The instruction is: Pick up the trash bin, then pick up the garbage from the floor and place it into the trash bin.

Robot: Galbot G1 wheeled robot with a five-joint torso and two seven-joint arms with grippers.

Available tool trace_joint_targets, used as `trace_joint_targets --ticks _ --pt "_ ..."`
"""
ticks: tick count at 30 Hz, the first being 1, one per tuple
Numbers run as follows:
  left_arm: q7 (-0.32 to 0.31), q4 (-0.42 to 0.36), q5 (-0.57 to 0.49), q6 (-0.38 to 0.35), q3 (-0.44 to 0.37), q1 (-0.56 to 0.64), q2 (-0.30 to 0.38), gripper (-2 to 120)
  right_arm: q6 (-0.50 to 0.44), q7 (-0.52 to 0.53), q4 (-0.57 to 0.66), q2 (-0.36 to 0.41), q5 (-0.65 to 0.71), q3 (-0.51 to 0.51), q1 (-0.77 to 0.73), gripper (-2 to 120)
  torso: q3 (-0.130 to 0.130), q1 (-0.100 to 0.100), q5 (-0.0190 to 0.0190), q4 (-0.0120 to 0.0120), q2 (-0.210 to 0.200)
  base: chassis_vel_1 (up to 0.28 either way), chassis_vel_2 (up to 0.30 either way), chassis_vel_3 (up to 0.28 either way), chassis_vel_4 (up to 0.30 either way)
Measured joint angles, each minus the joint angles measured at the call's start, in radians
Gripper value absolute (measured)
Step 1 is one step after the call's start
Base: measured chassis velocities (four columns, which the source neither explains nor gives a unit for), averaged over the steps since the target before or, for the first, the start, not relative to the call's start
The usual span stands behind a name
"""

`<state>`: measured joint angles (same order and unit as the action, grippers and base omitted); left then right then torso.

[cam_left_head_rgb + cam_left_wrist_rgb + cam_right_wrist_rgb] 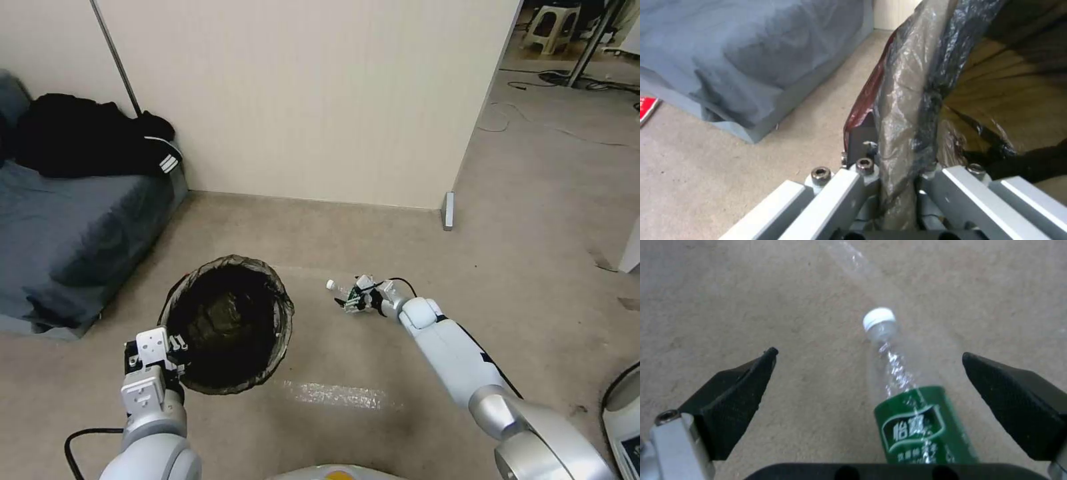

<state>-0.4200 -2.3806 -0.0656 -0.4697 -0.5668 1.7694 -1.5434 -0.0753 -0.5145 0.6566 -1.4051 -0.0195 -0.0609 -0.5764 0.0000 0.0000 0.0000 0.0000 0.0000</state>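
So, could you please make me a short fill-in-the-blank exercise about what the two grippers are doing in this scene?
1. The left gripper is shut on the rim of the ____.
2. The plastic bottle lies between the right gripper's fingers, which are ____.
3. The bottle's label is ____ in colour.
4. The bottle's cap is ____ in colour.

Missing words: trash bin; open; green; white
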Motion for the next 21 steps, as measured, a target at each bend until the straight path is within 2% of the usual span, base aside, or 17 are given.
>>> trace_joint_targets --ticks 10,12,21 --pt "0.0 -0.012 0.002 0.005 -0.007 0.018 0.001 0 0.024 0.033 -0.063 -0.012 -0.008 -0.025 0.011 100 0.0 0.0 0.0 -0.0001 0.0 0.0 0.0 0.0 0.0" --pt "-0.001 -0.015 0.008 0.011 -0.006 0.029 0.0 0 0.031 0.053 -0.096 -0.017 -0.017 -0.055 0.018 100 0.0 0.0 0.0 0.0 0.0 0.0 0.0 0.0 0.0" --pt "-0.001 -0.016 0.02 0.021 0.001 0.039 -0.004 0 0.044 0.057 -0.106 -0.004 -0.017 -0.085 0.021 100 0.0 0.0 0.0 -0.0001 0.0 0.0 0.0 0.0 0.0"
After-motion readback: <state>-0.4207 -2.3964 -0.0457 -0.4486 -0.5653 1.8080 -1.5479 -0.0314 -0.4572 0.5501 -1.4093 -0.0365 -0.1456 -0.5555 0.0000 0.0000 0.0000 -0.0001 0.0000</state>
